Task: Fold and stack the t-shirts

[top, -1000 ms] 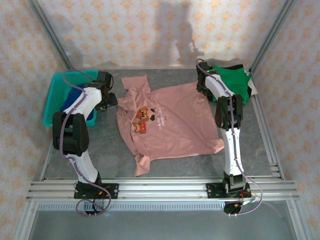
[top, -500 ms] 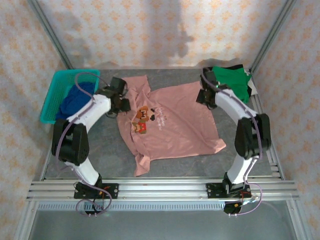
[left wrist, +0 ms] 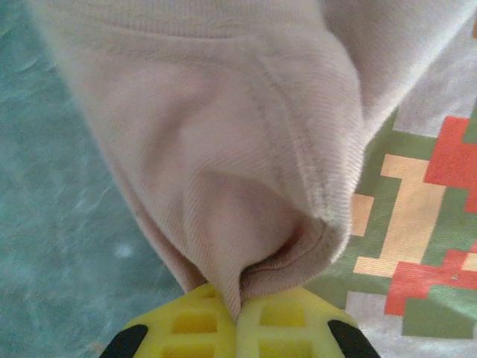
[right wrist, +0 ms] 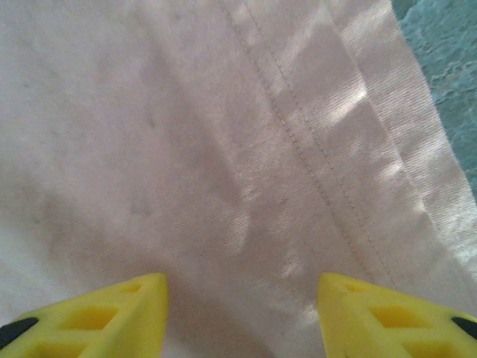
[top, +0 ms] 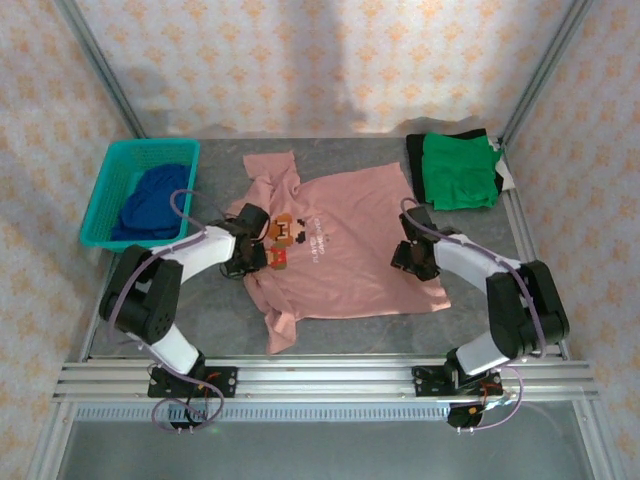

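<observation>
Grey desk (top: 350, 335) holds the pink t-shirt (top: 345, 270) spread at its centre, the left gripper (left wrist: 238, 317) clamped on a bunched edge by the graphic (top: 285, 232), the right gripper (right wrist: 242, 298) spread above the opposite side; the straightening looks underway, needing the right to pinch next.

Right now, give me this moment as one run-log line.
left gripper: shut on pink t-shirt fold | right gripper: open over its hem | green t-shirt: far-right corner | blue t-shirt: in basket
</observation>
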You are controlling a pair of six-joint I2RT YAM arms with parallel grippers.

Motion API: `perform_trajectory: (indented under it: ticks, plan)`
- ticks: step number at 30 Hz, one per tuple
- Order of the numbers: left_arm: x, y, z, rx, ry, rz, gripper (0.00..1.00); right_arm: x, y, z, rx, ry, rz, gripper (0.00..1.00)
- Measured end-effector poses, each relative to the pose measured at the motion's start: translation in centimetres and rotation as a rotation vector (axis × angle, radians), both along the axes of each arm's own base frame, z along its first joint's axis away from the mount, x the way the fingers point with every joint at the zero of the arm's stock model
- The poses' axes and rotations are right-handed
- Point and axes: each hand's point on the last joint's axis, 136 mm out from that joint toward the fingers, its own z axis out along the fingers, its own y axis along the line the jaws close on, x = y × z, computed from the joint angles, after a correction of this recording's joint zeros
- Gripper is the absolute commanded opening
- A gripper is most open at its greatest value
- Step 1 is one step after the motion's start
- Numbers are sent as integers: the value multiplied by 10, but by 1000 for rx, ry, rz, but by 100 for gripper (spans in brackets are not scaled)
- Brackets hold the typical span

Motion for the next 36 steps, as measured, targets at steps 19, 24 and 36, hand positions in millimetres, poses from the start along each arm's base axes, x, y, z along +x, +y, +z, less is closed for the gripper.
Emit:
perform_trajectory:
  ticks: [19,24,36]
  plan:
    - [-36,43,50,101,-68,224,60,-17,-2,0,51,-24,-109,51]
    - [75,12,109,88,-210,169,59,44,16,56,71,-177,-61,51]
    - [251,24,8,14,-126,235,49,203,51,30,-6,-298,-59,43]
